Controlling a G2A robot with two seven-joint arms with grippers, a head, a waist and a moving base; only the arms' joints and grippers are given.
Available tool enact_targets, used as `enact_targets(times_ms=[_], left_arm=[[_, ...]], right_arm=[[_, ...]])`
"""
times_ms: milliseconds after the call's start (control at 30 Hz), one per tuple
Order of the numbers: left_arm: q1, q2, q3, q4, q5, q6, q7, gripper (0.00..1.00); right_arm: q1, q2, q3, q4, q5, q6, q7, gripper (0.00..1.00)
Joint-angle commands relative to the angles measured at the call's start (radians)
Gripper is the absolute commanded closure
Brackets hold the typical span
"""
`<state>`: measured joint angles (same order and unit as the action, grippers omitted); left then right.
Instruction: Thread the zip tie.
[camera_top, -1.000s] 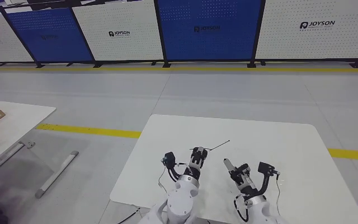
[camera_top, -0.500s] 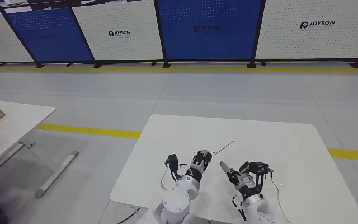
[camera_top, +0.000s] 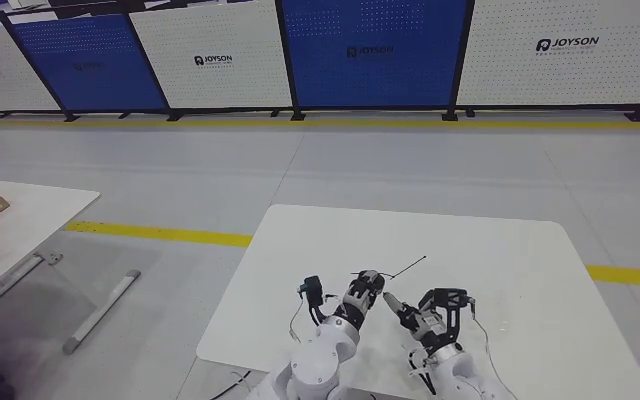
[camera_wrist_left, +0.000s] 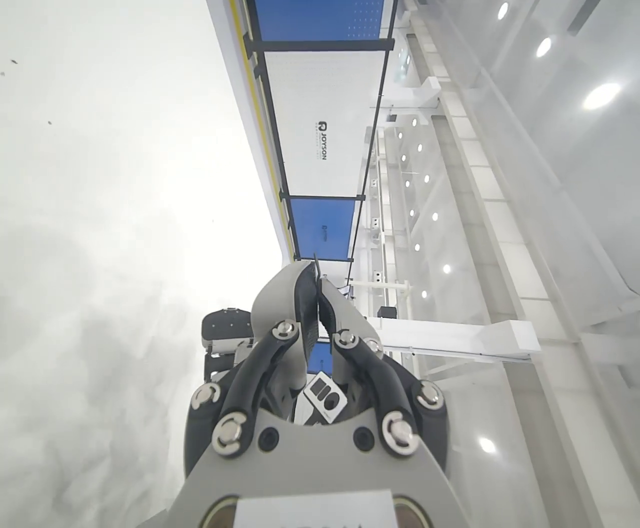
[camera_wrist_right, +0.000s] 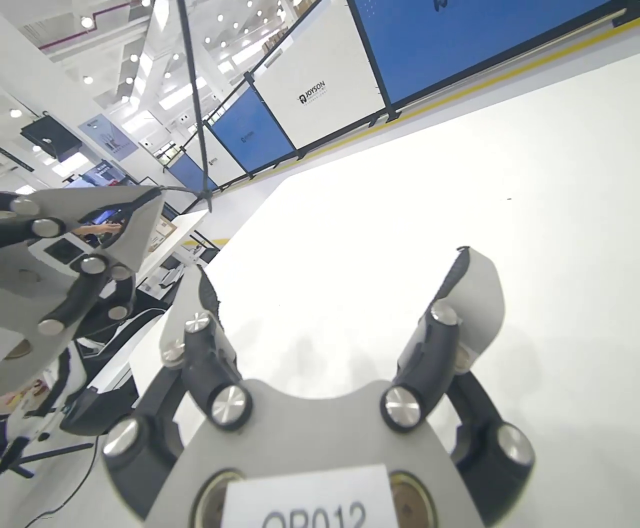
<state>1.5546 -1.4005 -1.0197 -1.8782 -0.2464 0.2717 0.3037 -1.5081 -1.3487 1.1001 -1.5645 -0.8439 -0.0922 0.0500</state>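
A thin black zip tie (camera_top: 405, 266) sticks out over the white table (camera_top: 480, 235), slanting away to the right from my left gripper (camera_top: 370, 279). That gripper is shut on the tie's near end, and a short black tip (camera_wrist_left: 316, 261) pokes past the pressed pads (camera_wrist_left: 311, 300). In the right wrist view the tie (camera_wrist_right: 192, 95) rises as a long strap from the left gripper (camera_wrist_right: 150, 197), with its small head (camera_wrist_right: 205, 194) just past the fingertips. My right gripper (camera_wrist_right: 335, 280) is open and holds nothing, close beside the left gripper (camera_wrist_left: 318, 286) near the table's front edge (camera_top: 392, 301).
The white table reaches back and right as bare surface (camera_wrist_right: 450, 165). A second white table (camera_top: 40, 215) stands off to the left across the floor. Blue and white fence panels (camera_top: 370, 50) line the back.
My right gripper has swung left and closed in on the left gripper. The left gripper has shifted slightly right with the zip tie, whose far tip now lies further right.
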Motion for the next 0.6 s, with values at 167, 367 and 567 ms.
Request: enact_targets(times_ms=[167,367,567], left_arm=[[0.000,0.000,0.000,0.003,0.002,-0.004,-0.002,1.00],[-0.001,-0.001,0.007,0.012,0.013,-0.016,-0.005,1.00],[0.001,-0.003,0.023,0.013,0.034,-0.019,-0.008,1.00]], right_arm=[[-0.005,-0.001,0.007,-0.005,0.000,0.017,-0.032,0.00],[-0.006,0.000,0.010,-0.013,0.037,-0.006,0.003,0.88],[0.007,0.001,0.007,-0.020,0.058,-0.038,0.044,0.76]])
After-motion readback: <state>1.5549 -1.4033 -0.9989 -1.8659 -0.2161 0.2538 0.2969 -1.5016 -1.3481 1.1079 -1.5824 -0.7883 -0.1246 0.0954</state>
